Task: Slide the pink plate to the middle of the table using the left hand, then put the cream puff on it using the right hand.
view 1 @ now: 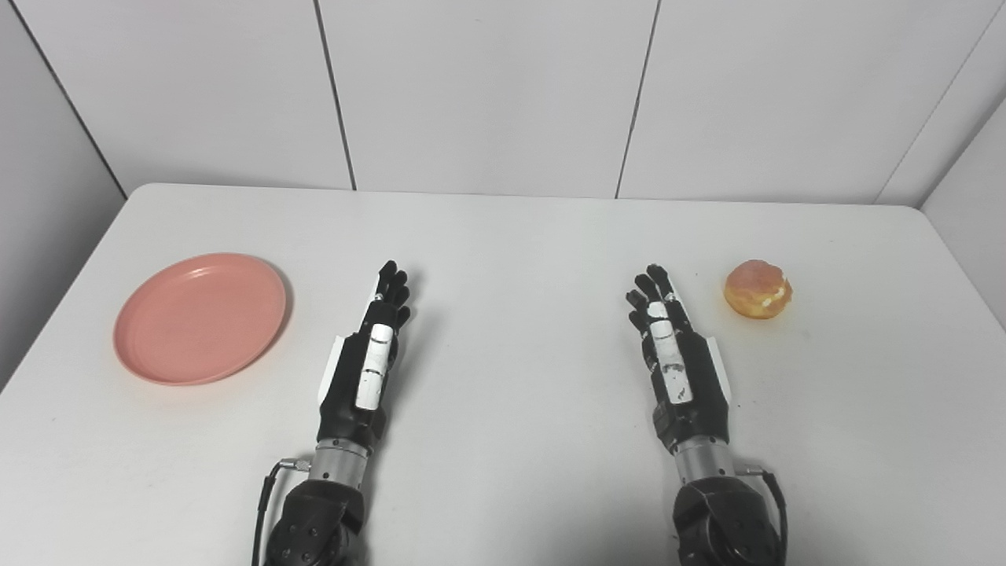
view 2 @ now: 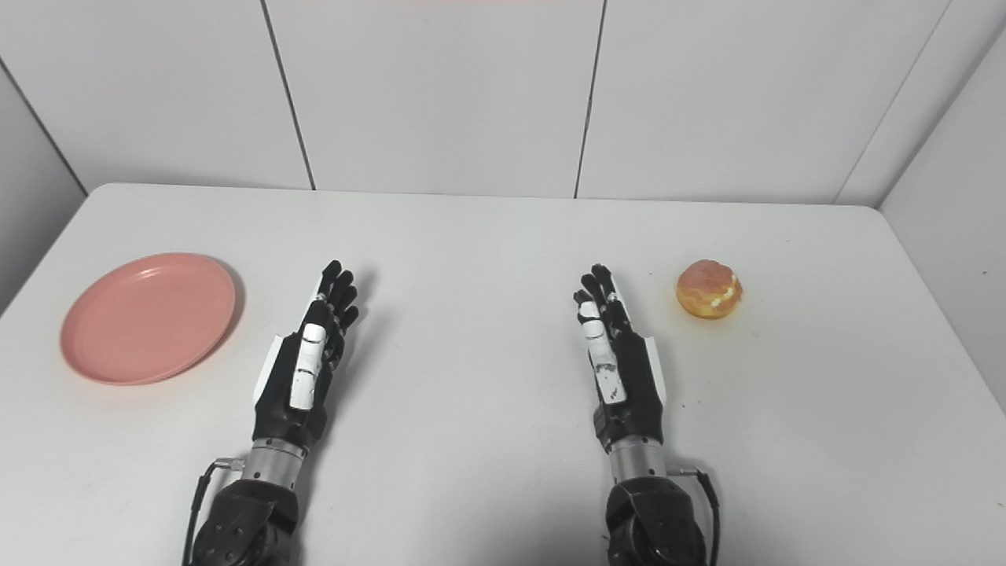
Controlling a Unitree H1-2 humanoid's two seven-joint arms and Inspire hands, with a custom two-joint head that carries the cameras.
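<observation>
white table (view 1: pixel 503 236) w/ rounded corners, pale panelled walls behind. left eye view: pink plate (view 1: pixel 200 317) at table's left side, empty, well apart from left hand (view 1: pixel 369 358); left hand flat, fingers straight & close together, holding nothing. right hand (view 1: pixel 674 358) likewise flat, empty, fingers extended. cream puff (view 1: pixel 758 289) near right hand's fingertips, just to their right, not touching. right eye view: same layout; plate (view 2: pixel 148 316) left of left hand (view 2: pixel 306 362), puff (view 2: pixel 709 288) beyond & right of right hand (view 2: pixel 617 358). step in hand, by judgement: none begun, plate not yet at middle. next move calls for left hand reaching leftward to plate rim, then sliding toward centre between both hands.
</observation>
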